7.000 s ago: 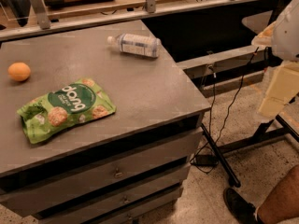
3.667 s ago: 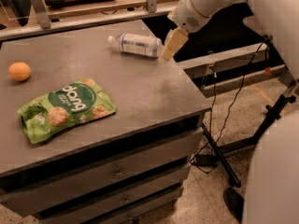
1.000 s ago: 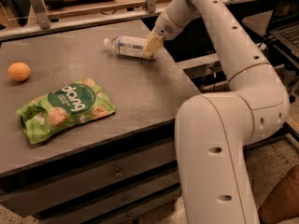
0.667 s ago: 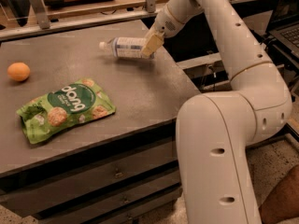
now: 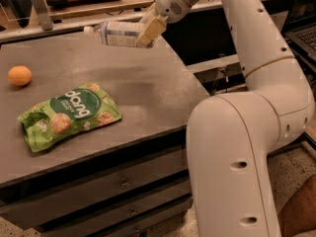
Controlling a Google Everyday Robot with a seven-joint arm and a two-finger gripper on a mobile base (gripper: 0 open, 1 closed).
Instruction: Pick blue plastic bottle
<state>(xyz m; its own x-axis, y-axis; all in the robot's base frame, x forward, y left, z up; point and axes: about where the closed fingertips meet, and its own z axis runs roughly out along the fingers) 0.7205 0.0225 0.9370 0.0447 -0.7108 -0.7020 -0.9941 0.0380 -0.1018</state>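
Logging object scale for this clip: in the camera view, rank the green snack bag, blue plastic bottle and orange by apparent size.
1. green snack bag
2. blue plastic bottle, farther back, held by the tool above the table
3. orange

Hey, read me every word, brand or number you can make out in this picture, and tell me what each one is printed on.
"dang": white brand lettering on the green snack bag; the smaller print beneath it is too small to read.
Blue plastic bottle, gripped by the pincer above the table's far edge: the label print is too blurred to read.
Nothing else carries readable text.
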